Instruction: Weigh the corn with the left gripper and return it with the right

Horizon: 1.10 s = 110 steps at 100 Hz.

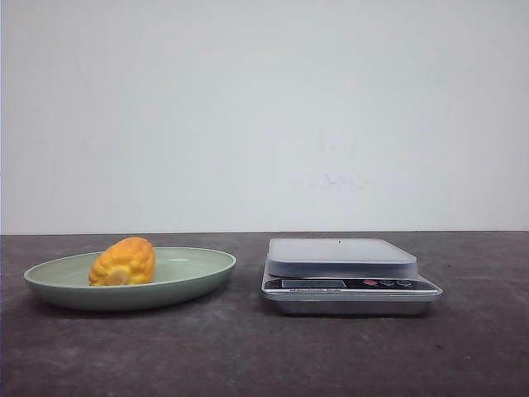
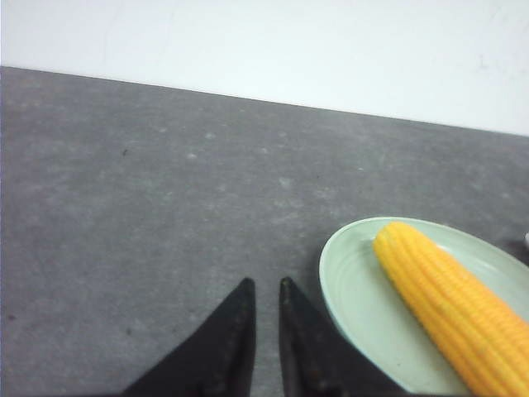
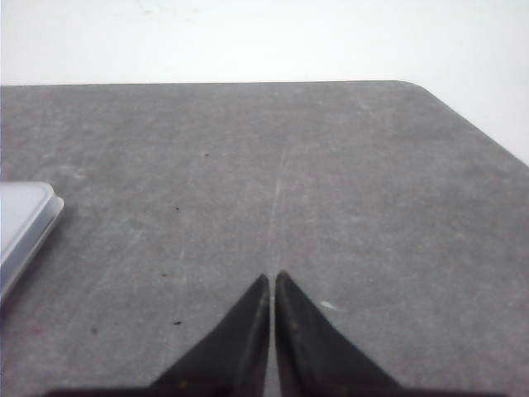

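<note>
The corn (image 1: 124,262) is a yellow-orange cob lying in the pale green plate (image 1: 198,273) at the table's left. It also shows in the left wrist view (image 2: 450,302), lying lengthwise in the plate (image 2: 355,289). The digital scale (image 1: 347,273) stands right of the plate with nothing on its platform. My left gripper (image 2: 266,285) hovers over bare table just beside the plate's rim, its jaws a narrow gap apart and empty. My right gripper (image 3: 272,278) is shut and empty over bare table, with the scale's corner (image 3: 21,223) off to its side. Neither gripper shows in the front view.
The dark grey table (image 1: 264,356) meets a white wall at the back. The table's rounded far corner (image 3: 413,87) shows in the right wrist view.
</note>
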{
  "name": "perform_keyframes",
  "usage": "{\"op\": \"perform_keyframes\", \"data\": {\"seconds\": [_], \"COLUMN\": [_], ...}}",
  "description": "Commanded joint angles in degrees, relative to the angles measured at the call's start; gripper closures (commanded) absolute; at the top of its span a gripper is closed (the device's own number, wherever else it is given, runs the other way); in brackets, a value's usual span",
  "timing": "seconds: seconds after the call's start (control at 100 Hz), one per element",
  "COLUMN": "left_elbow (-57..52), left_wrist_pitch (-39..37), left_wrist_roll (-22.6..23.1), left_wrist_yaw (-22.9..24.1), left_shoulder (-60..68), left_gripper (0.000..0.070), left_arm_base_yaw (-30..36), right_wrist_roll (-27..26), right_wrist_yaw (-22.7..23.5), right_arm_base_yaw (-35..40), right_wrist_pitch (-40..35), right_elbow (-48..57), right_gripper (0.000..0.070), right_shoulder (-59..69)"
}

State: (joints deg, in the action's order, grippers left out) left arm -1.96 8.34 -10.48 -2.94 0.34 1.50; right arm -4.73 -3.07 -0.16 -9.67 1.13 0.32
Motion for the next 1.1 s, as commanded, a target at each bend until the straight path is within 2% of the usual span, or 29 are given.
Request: {"op": "perform_keyframes", "data": {"seconds": [0.0, 0.03, 0.07, 0.19, 0.33, 0.45, 0.5, 0.53, 0.55, 0.58, 0.61, 0.65, 0.68, 0.75, 0.92, 1.09], "left_elbow": [-2.47, -4.33, -6.43, -14.97, -26.14, -34.53, -37.46, -39.19, -40.3, -41.77, -43.17, -44.81, -45.83, -48.04, -52.92, -56.63], "left_wrist_pitch": [-0.66, -0.76, -1.33, -3.04, -1.29, -0.07, 0.0, 0.52, 0.94, 1.57, 2.51, 3.96, 5.03, 7.37, 9.51, 11.5], "left_wrist_roll": [-8.09, -10.91, -12.02, -10.97, -9.75, -9.31, -9.33, -9.35, -9.33, -9.33, -9.33, -9.46, -9.53, -9.29, -6.8, -6.01], "left_wrist_yaw": [-0.09, -0.09, -0.07, 0.42, 0.2, -2.6, -5.27, -6.86, -7.67, -8.5, -9.09, -9.6, -10.12, -10.73, -10.4, -4.24], "left_shoulder": [0.04, 0.35, 1.01, 7.34, 19.52, 29.42, 32.98, 34.97, 36.28, 38.1, 39.69, 41.51, 42.75, 45.2, 50.82, 58.51], "left_gripper": [0.069, 0.069, 0.069, 0.069, 0.069, 0.0689, 0.0637, 0.0549, 0.0469, 0.0343, 0.0246, 0.0199, 0.0202, 0.0242, 0.0243, 0.0244], "left_arm_base_yaw": [0.04, 0.26, 0.44, 0.48, 0.44, 0.46, 0.48, 0.5, 0.52, 0.61, 0.74, 1.09, 1.44, 2.54, 7.39, 14.43], "right_wrist_roll": [-5.09, -6.36, -7.15, -7.1, -7.5, -5.11, -4.66, -4.7, -4.7, -4.7, -4.68, -4.66, -4.26, -3.69, -3.87, -4.39], "right_wrist_yaw": [-0.15, -0.15, -0.15, -0.02, 0.5, 4.55, 5.84, 6.27, 6.36, 6.34, 6.34, 6.49, 6.88, 8.0, 11.17, 13.79], "right_arm_base_yaw": [-0.02, 0.04, 0.04, 0.04, 0.04, 0.04, 0.04, 0.04, 0.07, 0.2, 0.37, 0.66, 0.96, 1.64, 3.1, 4.35], "right_wrist_pitch": [0.85, 1.03, 1.11, -0.2, -4.39, -9.31, -10.97, -12.09, -12.83, -13.79, -14.51, -15.19, -15.54, -16.13, -17.84, -19.12], "right_elbow": [2.95, 4.42, 6.58, 14.36, 25.11, 34.01, 37.27, 39.19, 40.41, 42.12, 43.63, 45.31, 46.34, 48.06, 51.06, 51.93], "right_gripper": [0.0697, 0.0697, 0.0697, 0.0697, 0.0697, 0.0697, 0.069, 0.0656, 0.0603, 0.0491, 0.0359, 0.0208, 0.0146, 0.0138, 0.0139, 0.0139], "right_shoulder": [0.11, 0.5, 1.36, 6.8, 16.17, 23.06, 25.59, 26.95, 27.82, 29.03, 30.21, 31.5, 32.28, 33.7, 36.76, 39.39]}}
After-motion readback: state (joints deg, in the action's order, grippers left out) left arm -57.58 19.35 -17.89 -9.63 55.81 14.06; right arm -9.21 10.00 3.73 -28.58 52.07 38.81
